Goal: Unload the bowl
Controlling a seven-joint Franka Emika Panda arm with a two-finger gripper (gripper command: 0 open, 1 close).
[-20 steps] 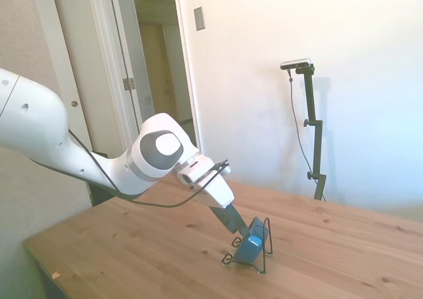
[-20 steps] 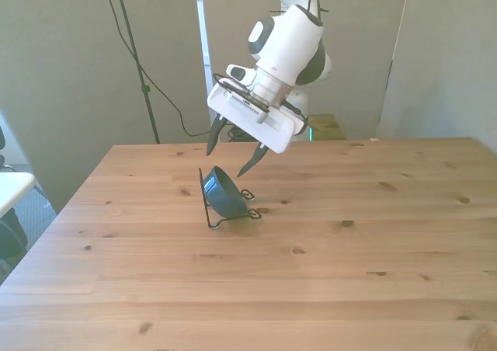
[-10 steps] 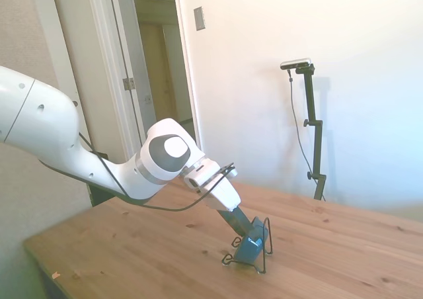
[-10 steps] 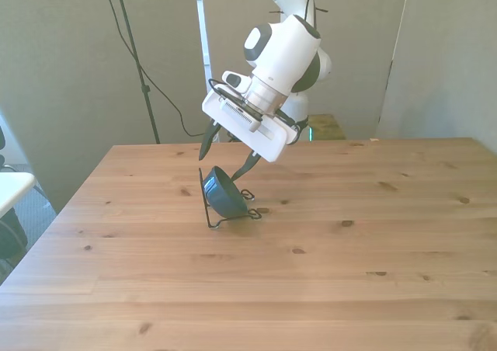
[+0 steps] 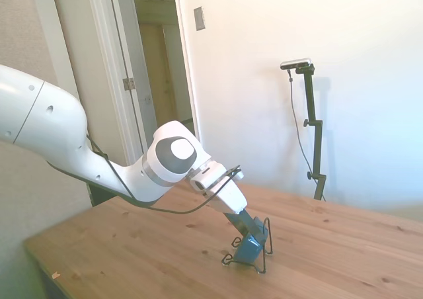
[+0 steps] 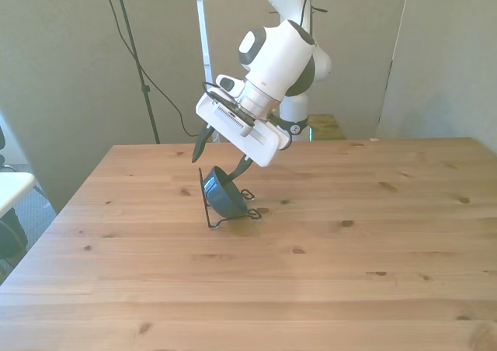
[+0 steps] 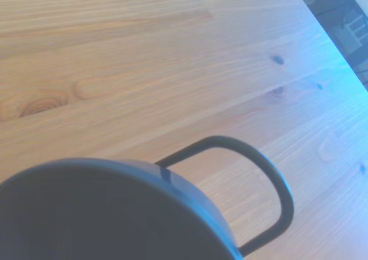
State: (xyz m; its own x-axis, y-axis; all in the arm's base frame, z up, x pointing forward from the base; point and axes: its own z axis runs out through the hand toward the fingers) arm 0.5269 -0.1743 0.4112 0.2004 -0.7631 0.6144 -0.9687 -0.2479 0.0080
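Note:
The small blue bowl stands on edge, leaning in a thin black wire rack on the wooden table. My gripper is tilted over the bowl's upper rim and is open. One dark finger is toward the front view's left of the rim and the other is toward its right. From the side, the bowl sits in the rack with the fingers reaching down to its top. In the wrist view, the bowl's dark rim fills the near field, with a rack loop behind it.
Bare wooden tabletop surrounds the rack on all sides. An open doorway and a white wall lie behind the table in the side view.
The gripper has come down and shifted toward the front view's left, tilting more steeply, so its open fingers now sit closer around the bowl's rim. Bowl and rack have not moved.

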